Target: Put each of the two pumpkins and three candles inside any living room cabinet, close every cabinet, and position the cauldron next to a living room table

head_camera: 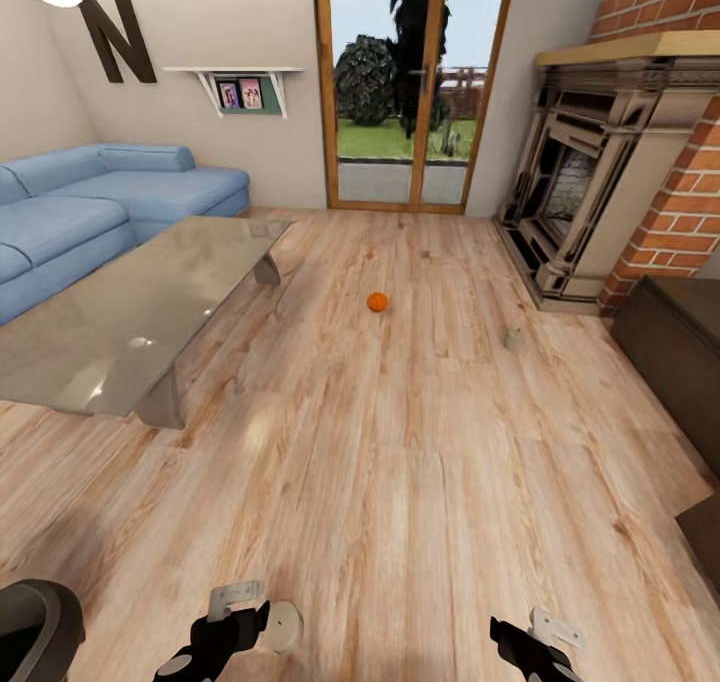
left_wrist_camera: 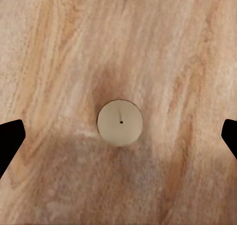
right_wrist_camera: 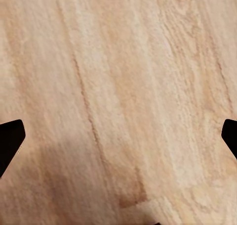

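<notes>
While the left gripper (left_wrist_camera: 121, 131) is held over the pale wooden floor (head_camera: 400, 482) with fingers (left_wrist_camera: 10, 141) wide apart, a round cream candle (left_wrist_camera: 120, 122) is seen between them; the right gripper (right_wrist_camera: 121, 131) is likewise spread. A small orange ribbed pumpkin (head_camera: 377, 302) is set on the floor to the right of the grey glass coffee table (head_camera: 130, 312); a second candle (head_camera: 514, 339) is seen near the brick fireplace (head_camera: 600, 182).

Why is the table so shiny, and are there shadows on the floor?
Head view: the glass table mirrors the room's light, with bright glints. Left wrist view: a soft shadow darkens the floor around the candle. Right wrist view: a dim shadow patch too.
</notes>
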You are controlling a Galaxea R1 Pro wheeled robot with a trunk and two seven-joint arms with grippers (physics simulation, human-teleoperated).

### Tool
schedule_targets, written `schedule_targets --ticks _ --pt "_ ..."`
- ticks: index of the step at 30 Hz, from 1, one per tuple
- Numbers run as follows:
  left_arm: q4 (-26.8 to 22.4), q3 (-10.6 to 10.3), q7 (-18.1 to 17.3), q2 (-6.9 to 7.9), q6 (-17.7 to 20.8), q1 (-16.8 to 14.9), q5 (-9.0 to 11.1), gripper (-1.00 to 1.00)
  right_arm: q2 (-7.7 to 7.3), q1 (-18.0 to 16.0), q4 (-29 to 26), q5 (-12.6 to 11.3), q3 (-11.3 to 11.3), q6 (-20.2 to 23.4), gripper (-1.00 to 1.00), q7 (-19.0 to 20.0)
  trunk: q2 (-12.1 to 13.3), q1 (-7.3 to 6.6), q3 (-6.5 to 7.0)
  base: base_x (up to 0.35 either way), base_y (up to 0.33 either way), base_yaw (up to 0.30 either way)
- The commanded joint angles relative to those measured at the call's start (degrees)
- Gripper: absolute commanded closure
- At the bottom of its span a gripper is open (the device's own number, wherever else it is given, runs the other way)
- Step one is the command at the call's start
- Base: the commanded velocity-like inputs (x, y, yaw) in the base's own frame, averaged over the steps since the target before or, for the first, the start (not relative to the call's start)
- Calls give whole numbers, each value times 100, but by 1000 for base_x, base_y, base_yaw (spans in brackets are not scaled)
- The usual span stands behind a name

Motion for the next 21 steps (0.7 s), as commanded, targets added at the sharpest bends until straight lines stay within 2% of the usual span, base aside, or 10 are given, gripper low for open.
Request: schedule_targets --ticks 1,11,21 --pt "16 -30 56 9 15 -3 55 -100 -3 -1 -7 -44 24 -2 -100 -29 -2 1 -4 171 143 0" --pt "75 -76 42 4 -308 -3 28 -100 -3 -1 -6 -44 24 -10 -100 -30 -2 1 -4 50 39 0" --pt "76 -49 46 8 -346 -3 35 -100 -11 -1 2 -44 24 -11 -100 -38 -2 1 -4 0 0 0"
